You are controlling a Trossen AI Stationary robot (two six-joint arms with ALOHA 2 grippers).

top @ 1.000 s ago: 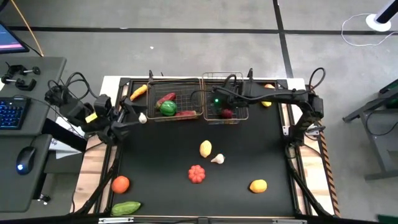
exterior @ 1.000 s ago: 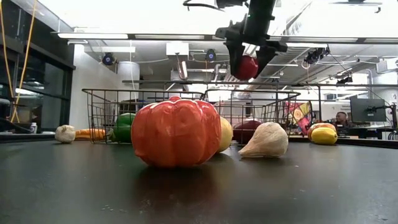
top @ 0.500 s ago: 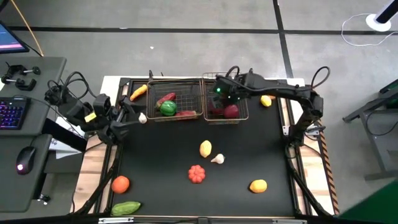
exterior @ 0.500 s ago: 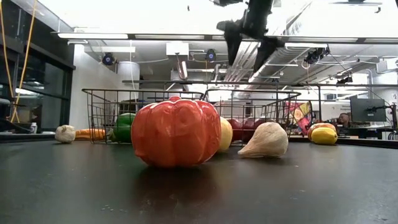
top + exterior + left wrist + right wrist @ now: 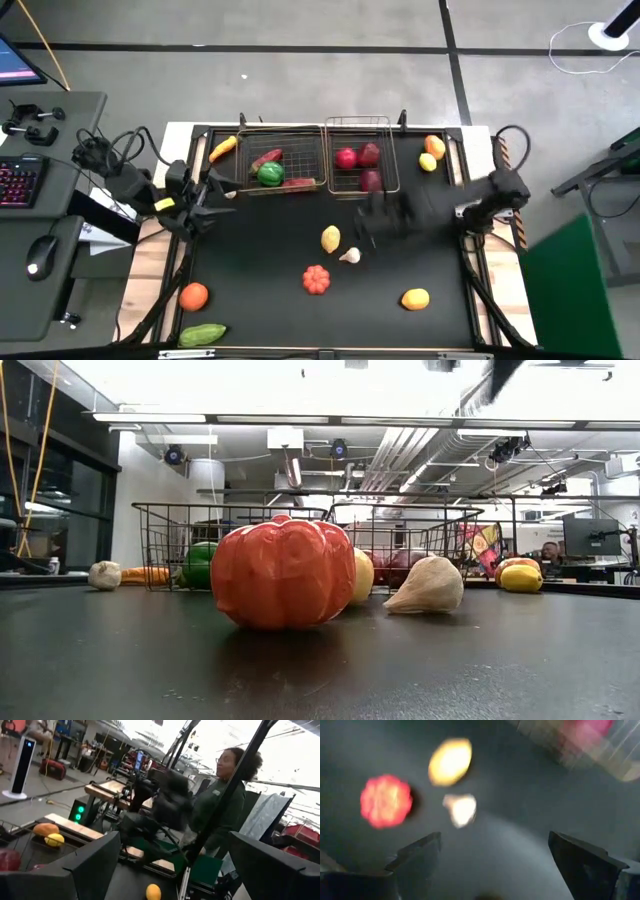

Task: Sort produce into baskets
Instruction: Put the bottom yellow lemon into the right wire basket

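Right gripper point(image 5: 368, 222) is hanging wide open and empty over mid-table, just right of the lemon point(image 5: 330, 238) and garlic point(image 5: 349, 255). Advice: centre over one piece, descend squarely. Baskets point(image 5: 361, 186) are sitting at the far edge. Left gripper point(image 5: 215, 188) is waiting open at left.

Even overhead room light, with the ceiling in the low view blown out white and sheen on the red pepper point(image 5: 283, 572). Motion smears the right arm point(image 5: 420, 212) from above; the right wrist view is blurred throughout, its lemon point(image 5: 450, 761) soft
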